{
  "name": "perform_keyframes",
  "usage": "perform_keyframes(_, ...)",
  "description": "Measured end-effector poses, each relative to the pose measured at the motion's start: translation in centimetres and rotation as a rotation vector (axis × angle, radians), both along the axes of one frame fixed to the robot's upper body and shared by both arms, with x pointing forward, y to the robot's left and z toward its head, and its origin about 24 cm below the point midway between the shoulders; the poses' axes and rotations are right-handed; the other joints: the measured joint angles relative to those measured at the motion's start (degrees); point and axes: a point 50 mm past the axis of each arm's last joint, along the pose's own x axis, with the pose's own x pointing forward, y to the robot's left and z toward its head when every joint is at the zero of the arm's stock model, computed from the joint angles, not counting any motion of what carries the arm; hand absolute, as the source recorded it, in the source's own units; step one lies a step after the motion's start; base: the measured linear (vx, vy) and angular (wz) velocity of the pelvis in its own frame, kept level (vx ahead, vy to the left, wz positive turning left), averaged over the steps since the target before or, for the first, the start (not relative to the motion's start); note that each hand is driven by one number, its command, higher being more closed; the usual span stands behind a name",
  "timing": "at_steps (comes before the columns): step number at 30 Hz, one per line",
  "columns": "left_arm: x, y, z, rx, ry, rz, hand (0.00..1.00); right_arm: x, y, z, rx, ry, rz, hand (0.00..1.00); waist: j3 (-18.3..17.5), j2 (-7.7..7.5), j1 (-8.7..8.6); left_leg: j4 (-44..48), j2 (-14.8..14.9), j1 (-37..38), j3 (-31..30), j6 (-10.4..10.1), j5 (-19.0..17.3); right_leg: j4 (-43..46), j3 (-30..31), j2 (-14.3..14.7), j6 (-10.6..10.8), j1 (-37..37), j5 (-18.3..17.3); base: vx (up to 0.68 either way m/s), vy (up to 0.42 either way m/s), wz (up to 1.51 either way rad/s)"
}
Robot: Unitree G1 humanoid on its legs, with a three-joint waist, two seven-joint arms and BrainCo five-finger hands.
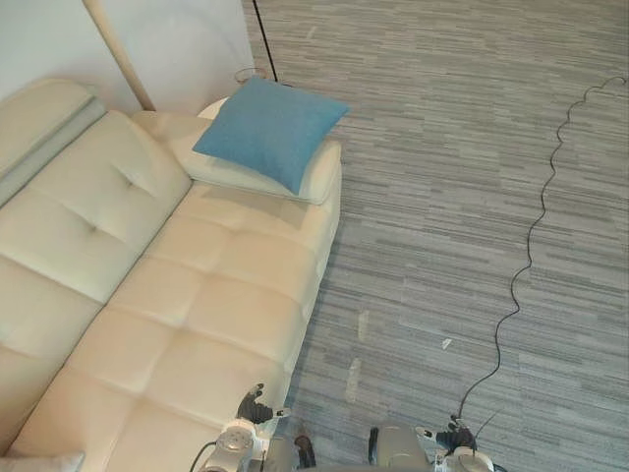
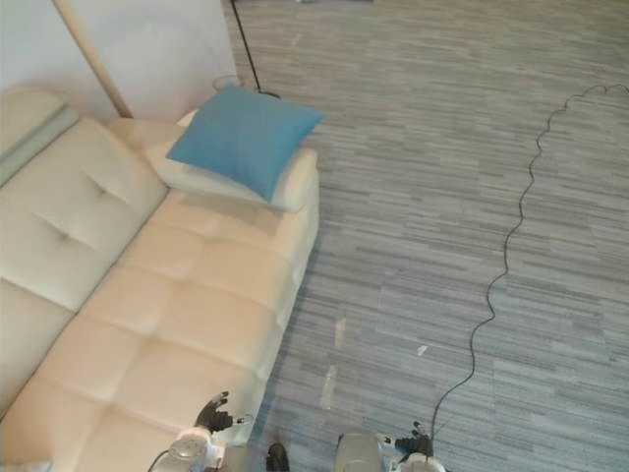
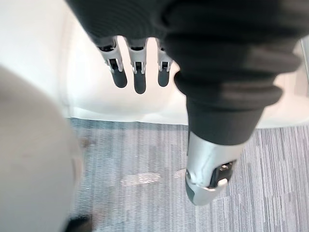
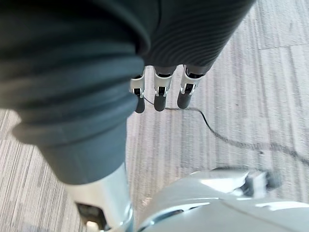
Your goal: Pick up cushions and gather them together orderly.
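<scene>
Room: grey striped carpet (image 1: pixel 442 197) over the whole floor, white wall (image 1: pixel 177 39) at the far left corner. A pale pole (image 1: pixel 118 54) leans against the wall behind the sofa.

Cream tufted sofa (image 1: pixel 216 295) runs along the left side, seat bare for most of its length.

Cushions: blue cushion (image 1: pixel 270 130) lies flat on top of the cream armrest (image 1: pixel 319 177) at the sofa's far end. It is turned cornerwise and overhangs the armrest.

Carpet beside the sofa carries a few pale scuffs (image 1: pixel 359 344) and a small white scrap (image 1: pixel 446 343).

Left robot hand (image 3: pixel 139 79) hangs by the sofa's near front edge, fingers straight, holding nothing. Right robot hand (image 4: pixel 160 94) hangs over carpet, fingers straight, also empty. Both are well apart from the cushions.
</scene>
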Motion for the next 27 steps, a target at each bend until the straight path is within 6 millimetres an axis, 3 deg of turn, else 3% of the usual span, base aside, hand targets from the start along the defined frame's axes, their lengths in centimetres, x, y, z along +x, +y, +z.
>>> perform_keyframes(1, 0.1, -0.1, 0.0, -0.001, -0.001, 0.0, 0.0, 0.1, -0.2, 0.1, -0.004, -0.002, 0.001, 0.0, 0.15, 0.32, -0.16, -0.33, 0.51, 0.52, 0.04, -0.06, 0.0, -1.77, -0.76, 0.35, -0.34, -0.67, 0.58, 0.34, -0.109, -0.03)
perform_keyframes(3, 0.3, -0.5, 0.1, -0.013, -0.007, -0.003, 0.0, 0.8, -1.0, 0.6, -0.03, -0.027, 0.004, 0.0, 0.61, 1.83, -0.46, -2.48, 3.3, 4.8, 0.07, -1.96, -0.04, -13.29, -2.66, 1.58, -0.87, -4.15, 8.68, 0.46, -0.177, 0.03)
perform_keyframes(4, 0.3, -0.5, 0.1, -0.013, -0.008, -0.003, 0.0, 0.8, -1.0, 0.6, -0.032, -0.031, 0.005, 0.0, 0.52, 1.75, -0.54, -3.03, 3.39, 5.58, -0.05, -2.7, -0.14, -15.31, -2.64, 1.66, -0.97, -4.48, 11.23, 0.55, -0.243, 0.2)
perform_keyframes(5, 0.2, -0.3, 0.1, -0.007, -0.004, -0.002, 0.0, 0.3, -1.1, 0.5, -0.035, -0.022, 0.003, 0.0, 0.21, 1.62, -0.95, -3.81, 3.67, 7.8, -0.81, -5.14, -0.83, -16.6, -2.75, 1.69, -4.65, -4.01, 20.26, 0.75, -0.334, 0.0)
perform_keyframes(6, 0.1, -0.9, -0.1, -0.023, 0.006, -0.004, 0.0, 1.0, -1.6, 0.9, -0.05, -0.038, 0.007, 0.0, -0.15, 3.48, -0.1, -3.06, 5.72, 7.96, -1.1, -7.74, 0.49, -13.0, -2.88, 2.75, -6.58, -4.74, 17.74, 0.74, -0.342, 0.07)
perform_keyframes(7, 0.4, -1.2, 0.0, -0.031, 0.001, -0.009, 0.0, 1.3, -1.9, 1.1, -0.057, -0.049, 0.005, 0.0, -0.17, 3.37, -0.43, -1.02, 5.15, 7.51, -2.04, -9.24, 2.69, -10.89, -2.93, 1.9, -6.71, -4.59, 15.24, 0.7, -0.343, -0.02)
perform_keyframes(8, 0.5, -1.6, 0.1, -0.042, -0.005, -0.01, 0.0, 1.2, -2.2, 1.2, -0.061, -0.051, -0.009, 0.0, -0.21, 3.54, -0.52, 2.1, 4.95, 7.01, -2.94, -9.14, 5.04, -9.59, -3.09, 1.26, -7.14, -3.54, 13.61, 0.52, -0.301, 0.25)
perform_keyframes(10, 0.4, -2.0, 0.0, -0.061, -0.007, 0.011, 0.0, 0.6, -2.4, 1.0, -0.061, -0.036, -0.021, 0.0, 0.06, 3.15, -0.85, 20.59, 6.64, 0.84, -5.77, -9.39, 13.87, -12.24, -3.64, 1.83, -7.22, 4.0, 10.08, 0.52, -0.304, 0.24)
perform_keyframes(11, 0.2, -1.9, 0.0, -0.063, -0.005, 0.025, 0.0, 0.4, -2.2, 0.9, -0.056, -0.029, -0.015, 0.0, 0.3, 3.44, -0.68, 32.33, 8.31, -3.19, -6.71, -9.51, 15.07, -14.45, -3.89, 3.02, -7.32, 7.98, 8.8, 0.38, -0.174, -0.04)
perform_keyframes(13, -0.1, -1.5, -0.1, -0.057, 0.002, 0.038, 0.0, 0.1, -2.0, 0.6, -0.044, -0.015, -0.025, 0.0, 0.6, 3.28, 0.24, 46.75, 10.63, -10.08, -5.73, -5.11, 9.36, -17.94, -3.09, 5.14, -8.31, 15.06, 7.39, 0.33, -0.1, -0.37)
perform_keyframes(14, 0.0, -1.3, -0.1, -0.052, -0.006, 0.037, 0.0, 0.0, -1.9, 0.5, -0.04, -0.011, -0.028, 0.0, 0.73, 2.94, 0.51, 46.26, 10.5, -11.31, -4.95, -4.76, 8.34, -18.95, -2.8, 5.23, -8.09, 16.53, 7.06, 0.3, -0.065, -0.42)
perform_keyframes(17, 0.5, -1.5, 0.2, -0.055, -0.022, 0.035, 0.0, -0.2, -1.6, 0.3, -0.016, -0.014, -0.07, 0.0, 0.83, 2.39, 0.76, 27.8, 7.93, -16.27, -1.41, -4.2, 4.86, -22.49, -0.85, 5.01, -6.93, 20.87, 6.42, 0.32, 0.017, -0.39)
perform_keyframes(18, 0.6, -1.6, 0.2, -0.057, -0.024, 0.033, 0.0, -0.2, -1.5, 0.3, -0.012, -0.015, -0.08, 0.0, 0.84, 2.38, 0.75, 16.68, 5.9, -16.59, -1.84, -4.51, 5.37, -23.11, -0.11, 4.78, -5.99, 22.23, 5.88, 0.39, 0.093, -0.42)
perform_keyframes(19, 0.7, -1.7, 0.2, -0.059, -0.026, 0.033, 0.0, -0.7, -1.7, 0.2, -0.017, -0.004, -0.097, 0.0, 0.77, 2.49, 0.86, 2.18, 3.52, -14.73, -3.44, -5.87, 8.99, -23.62, 1.06, 4.73, -4.58, 22.94, 4.88, 0.39, 0.108, -0.43)
perform_keyframes(20, 0.6, -1.7, 0.2, -0.059, -0.023, 0.034, 0.0, -0.8, -1.7, 0.2, -0.019, -0.001, -0.099, 0.0, 0.68, 2.72, 0.91, -1.03, 3.21, -14.28, -3.83, -6.28, 10.55, -23.68, 1.41, 5.04, -3.99, 23.23, 4.4, 0.4, 0.146, -0.55)
perform_keyframes(21, 0.3, -1.6, 0.1, -0.054, -0.016, 0.038, 0.0, -1.2, -1.5, 0.0, -0.019, 0.012, -0.1, 0.0, 0.5, 2.84, 1.03, -4.09, 2.8, -13.19, -4.97, -3.99, 17.04, -23.32, 3.08, 5.43, -3.07, 24.21, 2.56, 0.42, 0.169, -0.38)
perform_keyframes(22, 0.4, -1.4, 0.1, -0.047, -0.018, 0.04, 0.0, -1.2, -0.8, -0.1, -0.001, 0.014, -0.097, 0.0, -0.09, 1.56, 1.01, -3.03, 1.12, -13.08, -4.77, -2.54, 15.52, -23.15, 3.91, 4.04, -2.18, 24.61, 1.58, 0.54, 0.17, -0.28)
perform_keyframes(23, 0.7, -0.9, 0.2, -0.031, -0.025, 0.039, 0.0, -1.2, -0.2, -0.3, 0.014, 0.016, -0.094, 0.0, -1.0, -0.9, 0.79, -1.28, -1.34, -13.94, -4.61, -1.43, 12.3, -21.46, 4.15, 1.74, -0.76, 24.42, 0.42, 0.46, 0.108, -0.05)
perform_keyframes(24, 0.9, -0.9, 0.3, -0.03, -0.029, 0.033, 0.0, -1.1, -0.2, -0.3, 0.015, 0.014, -0.092, 0.0, -0.89, -1.2, 1.0, -1.27, -1.64, -13.79, -4.27, -1.33, 11.98, -20.25, 4.58, 1.33, -0.54, 23.75, 0.29, 0.52, 0.118, 0.01)
perform_keyframes(25, 1.1, -1.3, 0.4, -0.03, -0.033, 0.003, 0.0, -0.6, 0.1, -0.2, 0.017, 0.004, -0.08, 0.0, -0.82, -1.72, 1.04, -2.96, -2.77, -11.96, -3.53, -0.46, 11.3, -6.27, 7.62, -0.42, 2.01, 17.48, 1.78, 0.33, 0.087, 0.01)
perform_keyframes(27, 0.8, -1.1, 0.3, -0.021, -0.023, 0.001, 0.0, 0.0, 0.5, -0.1, 0.024, -0.006, -0.06, 0.0, -0.38, -1.81, 1.1, -5.36, -2.98, -8.41, -3.6, -0.45, 11.11, 5.36, 9.13, -1.21, 4.38, 12.67, 4.05, 0.31, 0.058, 0.09)
